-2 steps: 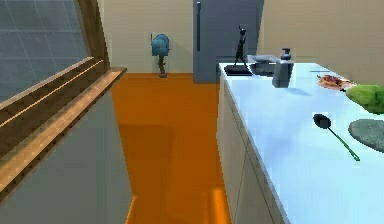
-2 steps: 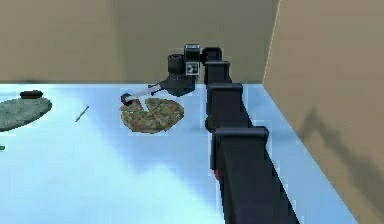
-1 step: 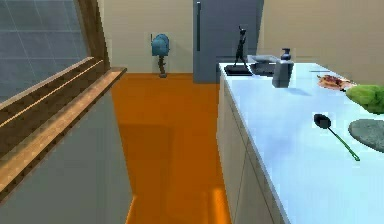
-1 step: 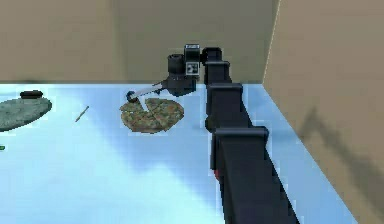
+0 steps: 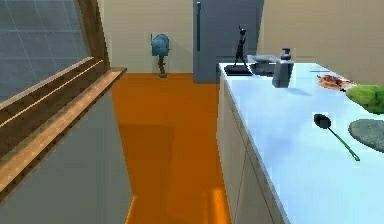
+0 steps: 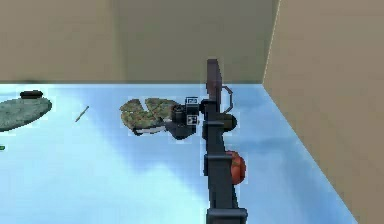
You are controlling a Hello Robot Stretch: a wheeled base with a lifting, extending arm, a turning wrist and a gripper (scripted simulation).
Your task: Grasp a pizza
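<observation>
Forward view, from the left: a wooden window ledge [image 5: 60, 100] at nine o'clock and the orange floor [image 5: 165, 130] up the middle to a grey fridge [image 5: 215, 40] at twelve. The pale blue counter [image 5: 290, 150] takes three to five o'clock, with a dark ladle [image 5: 335, 135] on it and a green leafy lump [image 5: 370, 97] at the edge.

Over to the arm side view, same counter. There's a grey-green disc [image 6: 20, 112] far out at nine o'clock and a thin utensil [image 6: 82, 113] next. Then the one that matters: a flat round of mottled tan and olive, split into wedges, which I take for the pizza [image 6: 145, 113]. It lies flat on the counter just left of centre, at the gripper's [image 6: 172, 120] nine o'clock, right by the fingers. Touching or just short? Cannot tell. With the pizza lying there, I cannot tell whether the gripper holds anything, nor how its fingers are set.

The arm [image 6: 215, 175] is the dark bar from six o'clock. A red round thing [image 6: 236, 166] sits against its right side, at the gripper's four o'clock.

My read on handling: light, thin and soft, likely greasy on top, and the wedges may part. The firmer rim is the place to hold, at the pizza's three o'clock edge, nearest the fingers. Lifted by one edge it would probably sag.
</observation>
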